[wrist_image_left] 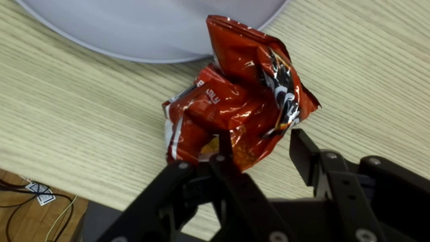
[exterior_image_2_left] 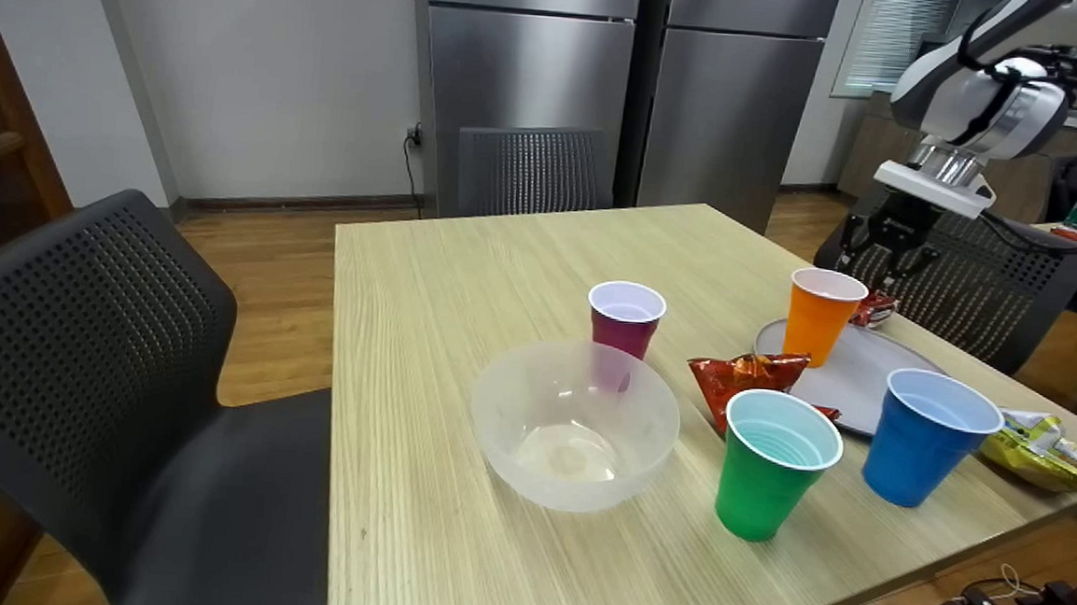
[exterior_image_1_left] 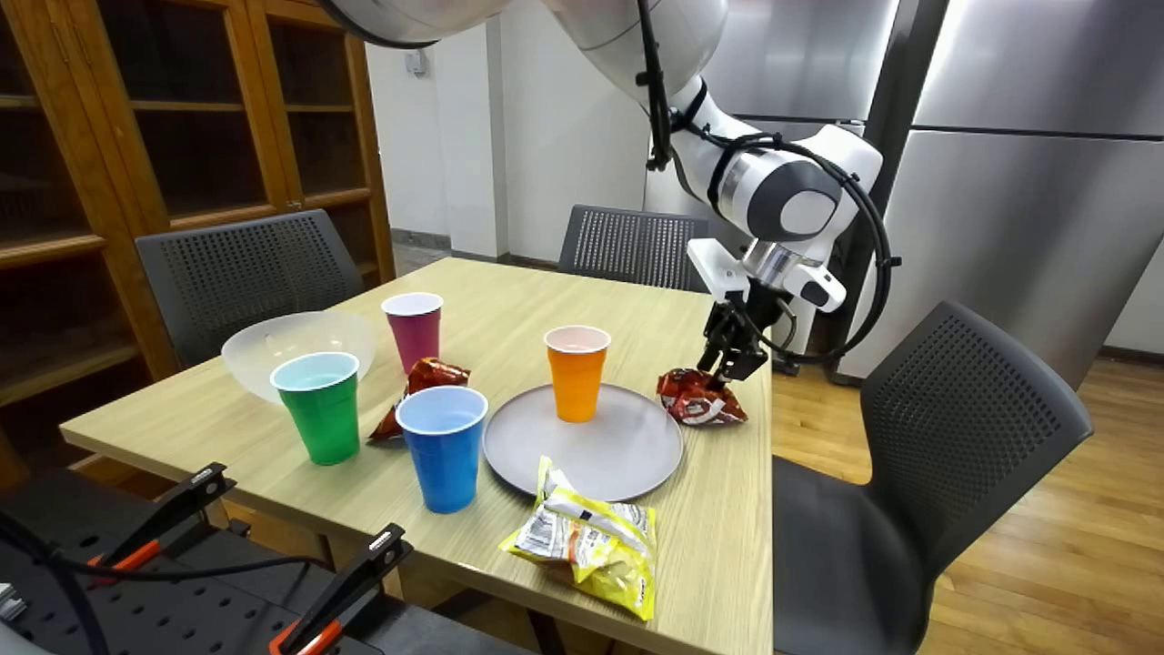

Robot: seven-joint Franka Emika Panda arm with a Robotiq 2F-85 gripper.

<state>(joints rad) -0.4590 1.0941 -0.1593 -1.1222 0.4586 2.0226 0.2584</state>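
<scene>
Your tool [wrist_image_left: 261,137], nearest the lens in the wrist view, stands half-spread, its 2 fingers [wrist_image_left: 304,155] apart: 1 over the red snack bag [wrist_image_left: 231,101], its partner beside it, so the crumpled edge shows between; no grip is evident. That bag lies on the worktop [exterior_image_1_left: 509,300] beside the grey plate [exterior_image_1_left: 627,455], a corner overlapping the rim as you look down. An orange plastic cup [exterior_image_1_left: 578,377] stands upright on the plate, whose flat middle likely steadies it.
</scene>
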